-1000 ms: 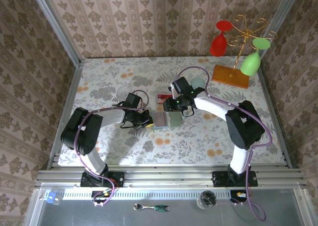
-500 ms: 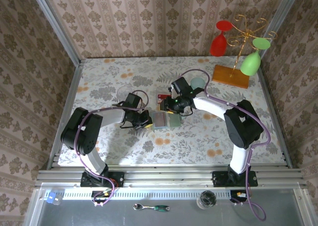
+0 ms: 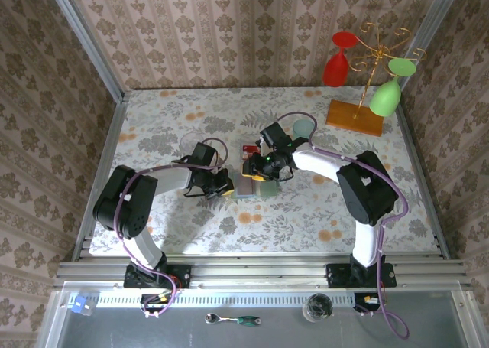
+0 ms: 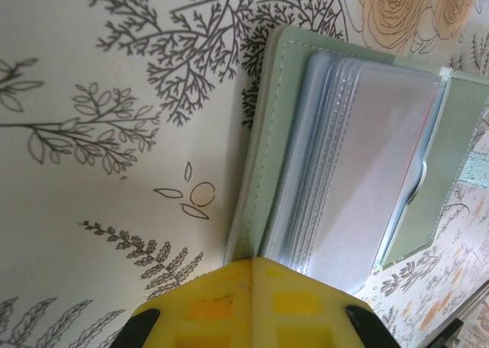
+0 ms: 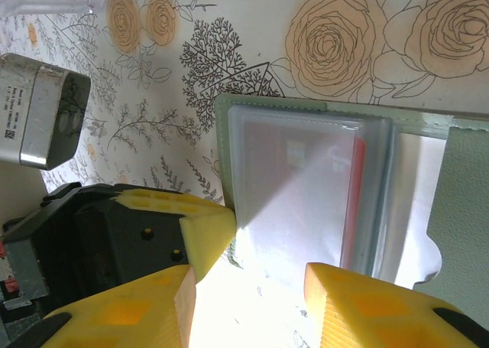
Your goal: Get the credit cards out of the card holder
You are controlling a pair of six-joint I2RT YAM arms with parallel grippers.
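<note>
Right end effector (image 5: 248,278), spread, has slid over the card holder (image 5: 223,134); left end effector (image 4: 252,270), pressed together, sits at its edge. The credit cards (image 5: 356,203) now look reachable.

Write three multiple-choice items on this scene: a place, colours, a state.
1. Where lies the card holder? A) far left corner B) on the table between left gripper and right gripper C) inside a cup
2. Colours of the two glasses on the rack? A) red, green B) blue, yellow C) both clear
3. The card holder is: A) folded shut B) open, clear sleeves showing C) upright
Answers: B, the top view shows it there; A, they hang far right; B, both wrist views show sleeves.
</note>
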